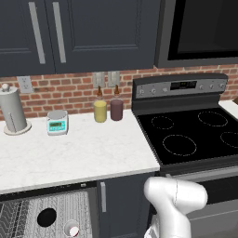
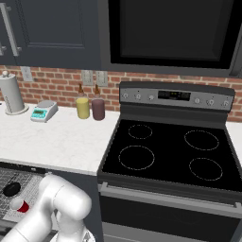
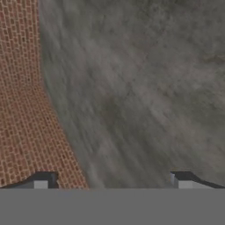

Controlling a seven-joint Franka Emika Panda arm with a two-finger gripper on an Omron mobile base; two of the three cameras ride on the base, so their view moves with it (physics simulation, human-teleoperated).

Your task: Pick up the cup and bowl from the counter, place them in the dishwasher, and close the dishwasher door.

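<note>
Left base view: the bowl [image 1: 46,217] and cup [image 1: 71,228] sit side by side on the dishwasher [image 1: 56,204] rack below the counter's [image 1: 79,153] front edge, cup to the right.

Right base view: both lie on the rack at lower left, cup [image 2: 19,205] nearer.

Hand view: the gripper [image 3: 112,180] is released, fingertips [image 3: 44,179] wide apart, facing grey floor and brick.

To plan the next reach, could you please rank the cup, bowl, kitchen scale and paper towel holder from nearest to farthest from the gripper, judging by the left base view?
Judged from the arm's lower end, where the gripper presumably hangs:
1. cup, dishwasher rack, right.
2. bowl, rack, left of cup.
3. kitchen scale, counter back.
4. paper towel holder, far left.
</note>
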